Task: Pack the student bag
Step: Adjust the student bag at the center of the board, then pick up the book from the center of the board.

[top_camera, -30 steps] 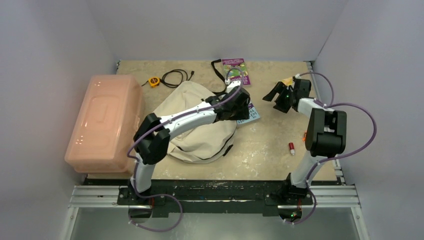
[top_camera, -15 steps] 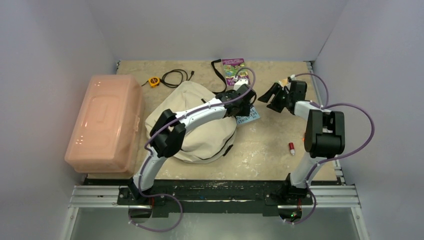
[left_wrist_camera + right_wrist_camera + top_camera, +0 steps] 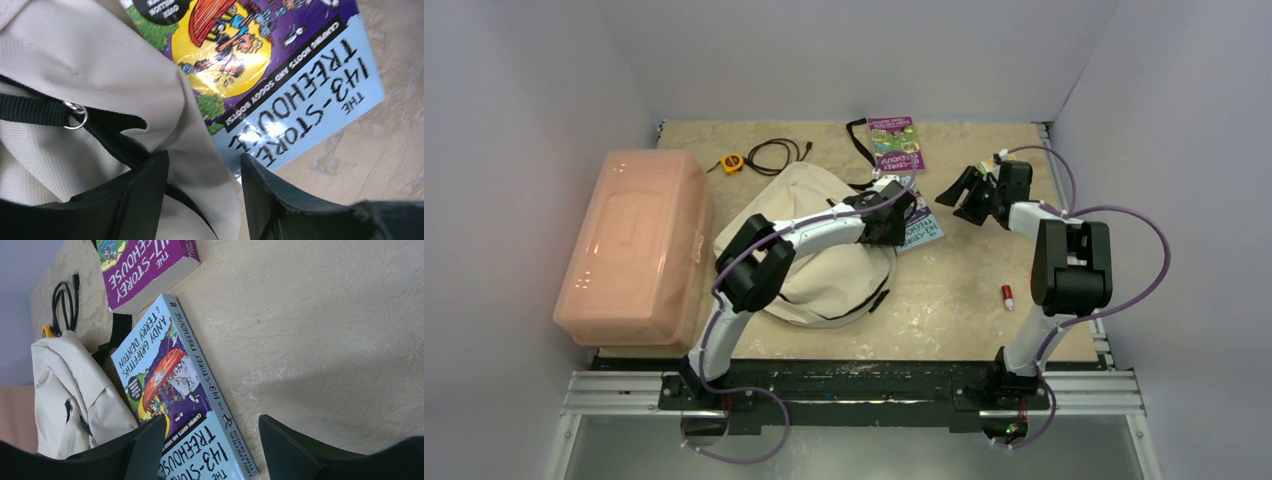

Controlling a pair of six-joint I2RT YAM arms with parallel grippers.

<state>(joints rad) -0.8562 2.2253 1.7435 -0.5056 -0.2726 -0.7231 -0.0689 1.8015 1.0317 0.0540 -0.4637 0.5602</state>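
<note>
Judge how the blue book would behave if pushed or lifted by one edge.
The blue book looks like a paperback, so it would probably bend a little if lifted by one edge. Its glossy cover shows glare, so a grip may slip. Flat on the table, it should slide rather than tip, though the bag over one corner may drag.

Pink bin [image 3: 634, 245] left; yellow tape measure [image 3: 733, 162] beside black cable [image 3: 774, 156]

Bright, even overhead light; soft shadow beside the student bag [image 3: 834, 282], white glare on the blue book [image 3: 280, 75].
</note>
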